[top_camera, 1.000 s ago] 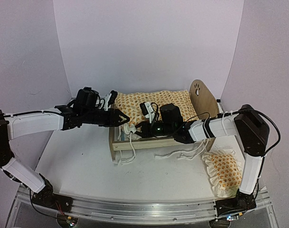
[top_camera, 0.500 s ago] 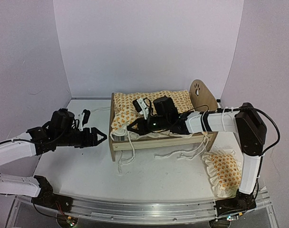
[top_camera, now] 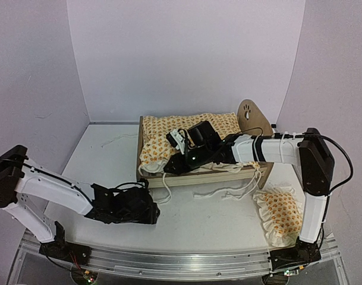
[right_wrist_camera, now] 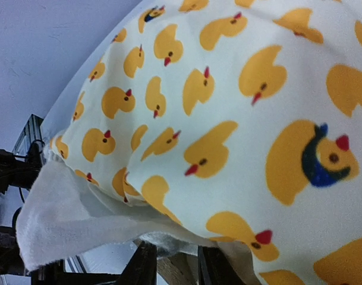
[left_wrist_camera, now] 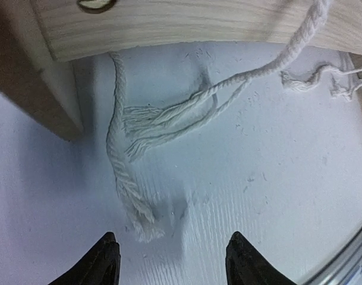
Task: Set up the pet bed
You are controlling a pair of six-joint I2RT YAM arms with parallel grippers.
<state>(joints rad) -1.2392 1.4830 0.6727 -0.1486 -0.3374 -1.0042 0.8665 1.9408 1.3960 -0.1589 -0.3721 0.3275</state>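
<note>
pet bed (top_camera: 210, 177) is running left-to-right, paw end right; left gripper (left_wrist_camera: 172, 261) is hanging spread over table (top_camera: 109, 154) in front; right gripper (right_wrist_camera: 175, 264) hold unclear.

White table (top_camera: 109, 155), pet bed (top_camera: 219, 177), ruffled pillow (top_camera: 282, 215), loose cords (top_camera: 229, 193)

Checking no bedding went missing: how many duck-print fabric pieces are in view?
2. The quilt lies on the pet bed; the small ruffled pillow lies on the table at its near right corner, off the bed. Others could be hidden under the quilt.
</note>
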